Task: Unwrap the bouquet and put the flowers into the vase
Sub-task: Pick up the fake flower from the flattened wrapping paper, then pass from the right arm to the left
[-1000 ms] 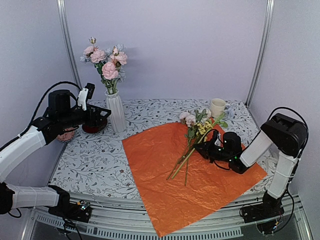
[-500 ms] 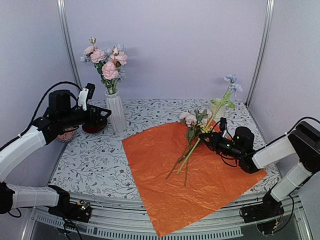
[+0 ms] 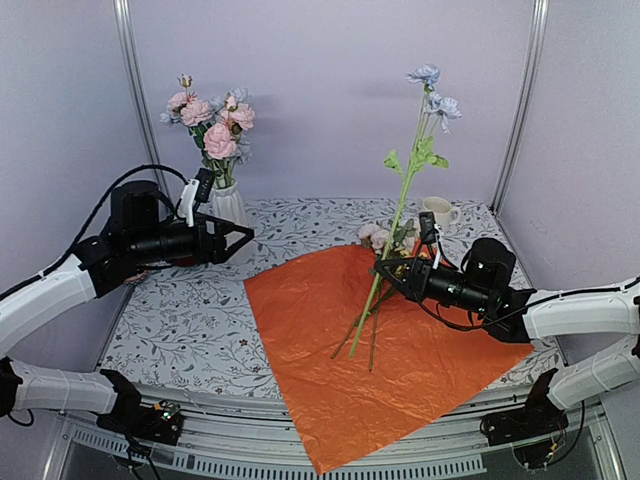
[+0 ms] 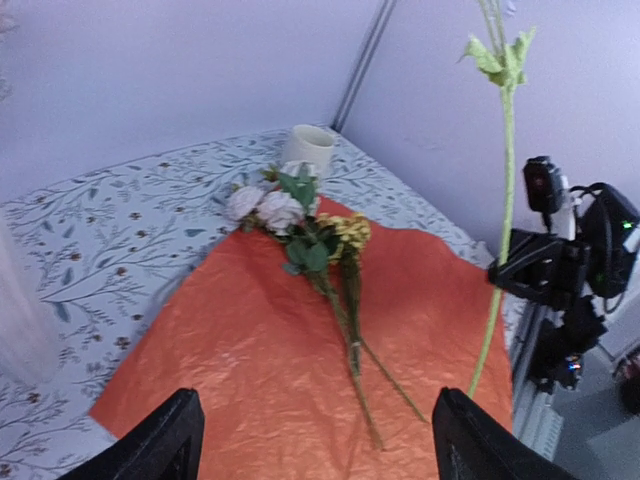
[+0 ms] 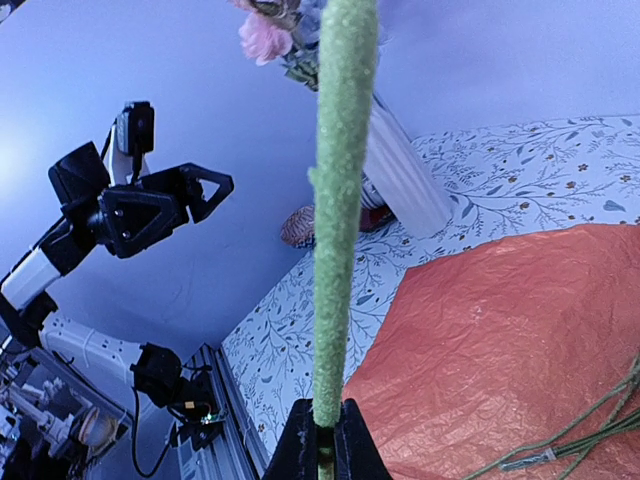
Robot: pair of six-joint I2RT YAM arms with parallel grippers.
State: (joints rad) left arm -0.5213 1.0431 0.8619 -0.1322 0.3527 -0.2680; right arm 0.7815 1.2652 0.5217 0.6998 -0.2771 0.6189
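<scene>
Lifting one blue flower (image 3: 404,180) off the orange paper (image 3: 400,380) is what the right arm has just done. A second ago that stem lay flat among the others. Now it stands almost upright over the middle of the paper, with its blooms high against the back wall.

The right jaws are closed tight on the lower stem, and the tail of the stem hangs below them towards the paper. The paper is spread flat on the desk (image 3: 180,330), so the unwrapping looks finished and this stem is ready to be carried to the vase.

The remaining flowers (image 3: 385,245), pink and yellow, lie loose near the paper's far edge, at about twelve o'clock.

The left arm has swung in from beside the vase and now sits at nine o'clock. Its jaws stand wide apart, a little wider than a moment ago. They hold nothing and point towards the raised stem, which suggests a hand-over is coming.

Farther back, at ten o'clock, the white vase (image 3: 230,207) already holds pink blooms. A cream mug (image 3: 437,212) sits at one o'clock.
</scene>
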